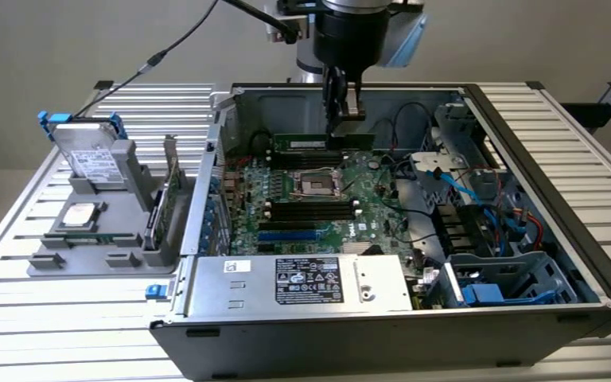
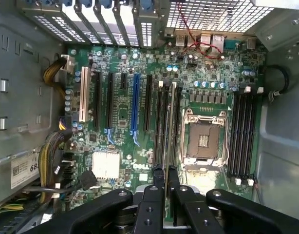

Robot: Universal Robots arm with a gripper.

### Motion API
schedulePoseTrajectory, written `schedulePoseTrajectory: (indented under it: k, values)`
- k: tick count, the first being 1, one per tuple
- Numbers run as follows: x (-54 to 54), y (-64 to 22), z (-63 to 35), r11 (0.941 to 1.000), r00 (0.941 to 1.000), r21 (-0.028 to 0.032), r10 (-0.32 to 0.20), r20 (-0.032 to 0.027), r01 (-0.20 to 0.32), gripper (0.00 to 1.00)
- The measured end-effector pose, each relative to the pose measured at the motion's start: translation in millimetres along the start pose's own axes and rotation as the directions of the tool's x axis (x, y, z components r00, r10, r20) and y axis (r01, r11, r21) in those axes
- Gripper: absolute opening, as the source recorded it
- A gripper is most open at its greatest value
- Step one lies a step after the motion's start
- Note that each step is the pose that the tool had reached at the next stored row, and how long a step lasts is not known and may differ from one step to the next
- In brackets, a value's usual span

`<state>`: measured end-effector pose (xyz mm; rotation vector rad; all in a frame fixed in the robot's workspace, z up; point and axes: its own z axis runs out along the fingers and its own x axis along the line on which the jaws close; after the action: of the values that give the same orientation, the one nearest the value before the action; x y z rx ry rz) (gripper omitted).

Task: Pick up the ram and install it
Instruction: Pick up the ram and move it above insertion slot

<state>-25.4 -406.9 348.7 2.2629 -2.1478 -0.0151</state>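
Note:
The ram [image 1: 321,142] is a long dark green stick with a small white label, held level over the far part of the motherboard [image 1: 375,215] inside the open computer case. My gripper [image 1: 340,113] comes straight down on it and is shut on its top edge. The stick is right above the black memory slots [image 1: 305,159] behind the CPU socket; whether it touches a slot I cannot tell. In the wrist view the ram [image 2: 169,126] shows edge-on, running along the slots [image 2: 160,122] beside the socket, with my gripper [image 2: 162,179] clamped around it.
The CPU socket [image 1: 317,183] [image 2: 203,139] lies between two banks of memory slots [image 2: 242,131]. A silver power supply [image 1: 300,282] fills the near side of the case; cables and drive bays [image 1: 496,239] crowd the exterior view's right. A grey fixture with a hard drive [image 1: 91,155] stands outside the case.

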Motion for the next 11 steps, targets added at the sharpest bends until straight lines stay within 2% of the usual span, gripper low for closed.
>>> schedulePoseTrajectory:
  k: [5, 8, 11]
  values:
    - [-6.2, 6.4, 3.3, 1.0000, 0.9998, -0.0010, -0.005, -0.0183, 0.005, 0.14]
    - [-13.1, 6.1, 6.1, 1.0000, 0.9996, -0.0014, -0.007, -0.0291, 0.007, 0.14]
    - [-17.2, 5.8, 7.3, 1.0000, 0.9994, -0.0017, -0.007, -0.0331, 0.007, 0.14]
